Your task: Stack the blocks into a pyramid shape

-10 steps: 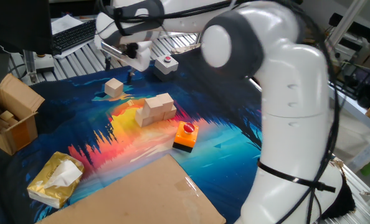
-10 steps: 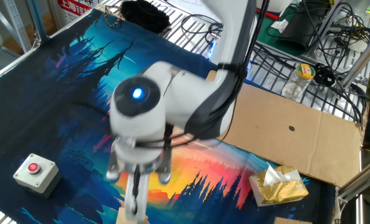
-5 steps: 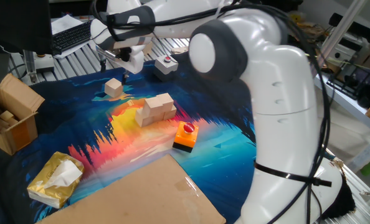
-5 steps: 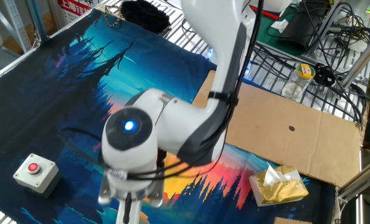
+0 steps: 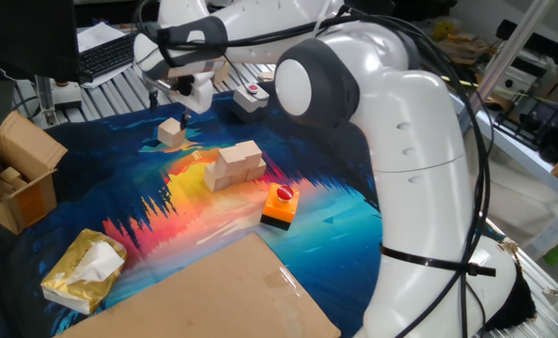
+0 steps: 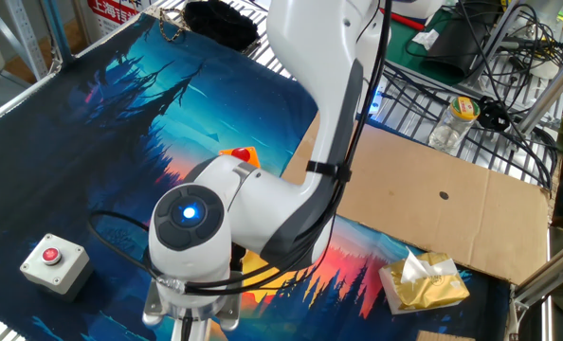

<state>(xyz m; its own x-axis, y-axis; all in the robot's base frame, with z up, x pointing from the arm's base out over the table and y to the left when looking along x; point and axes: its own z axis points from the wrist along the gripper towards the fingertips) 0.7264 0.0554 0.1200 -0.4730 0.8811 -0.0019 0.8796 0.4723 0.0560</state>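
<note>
One pale wooden block (image 5: 172, 132) lies alone on the mat at the back left. Several more blocks (image 5: 234, 165) stand together in a small stack near the mat's middle, with at least one on top of a lower row. My gripper (image 5: 179, 112) hangs just above and slightly right of the lone block, fingers pointing down, apparently open and empty. In the other fixed view my wrist (image 6: 194, 227) fills the lower middle and hides the blocks; the fingertips run off the bottom edge.
An orange-and-black button block (image 5: 280, 205) sits in front of the stack and also shows in the other fixed view (image 6: 240, 154). A grey button box (image 5: 249, 96), an open cardboard box (image 5: 18, 174), a yellow bag (image 5: 82, 272) and a cardboard sheet (image 5: 213, 296) ring the mat.
My gripper has moved slightly left and down, staying near the lone block. The blocks have not moved.
</note>
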